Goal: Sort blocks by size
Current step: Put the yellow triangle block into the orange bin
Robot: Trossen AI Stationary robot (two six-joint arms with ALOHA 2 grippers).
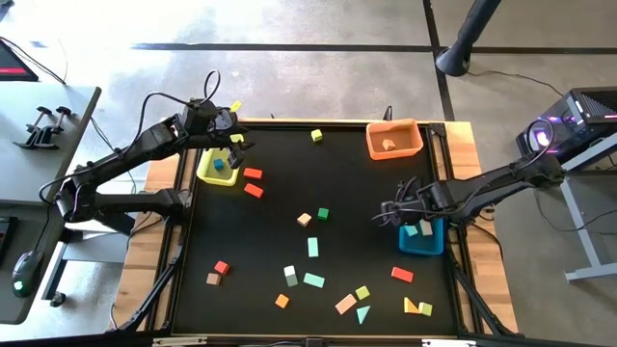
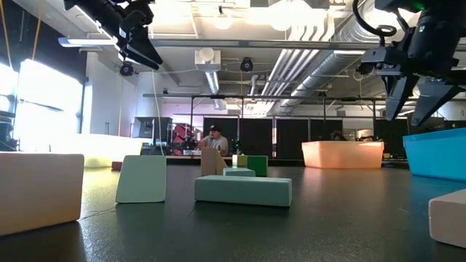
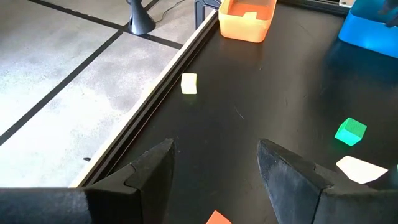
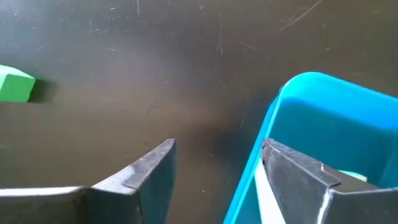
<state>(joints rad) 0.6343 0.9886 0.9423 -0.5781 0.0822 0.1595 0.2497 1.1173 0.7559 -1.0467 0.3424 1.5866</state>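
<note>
Several small wooden blocks lie scattered flat on the black table: two red ones (image 1: 253,181) near the yellow bin, a tan (image 1: 305,219) and a green cube (image 1: 323,213) mid-table, mint bars (image 1: 313,247), and more along the near edge (image 1: 362,292). A yellow cube (image 1: 316,135) lies at the far edge. My left gripper (image 1: 234,143) is open and empty above the yellow bin's far right corner. My right gripper (image 1: 393,214) is open and empty, just left of the blue bin (image 1: 421,237); one finger stands over the bin's rim (image 4: 261,155).
The yellow bin (image 1: 218,166) at far left holds a blue block. The orange bin (image 1: 393,140) at far right holds a tan block. The blue bin holds a mint and a tan block. A raised rail (image 3: 155,93) edges the table. The table's middle far part is bare.
</note>
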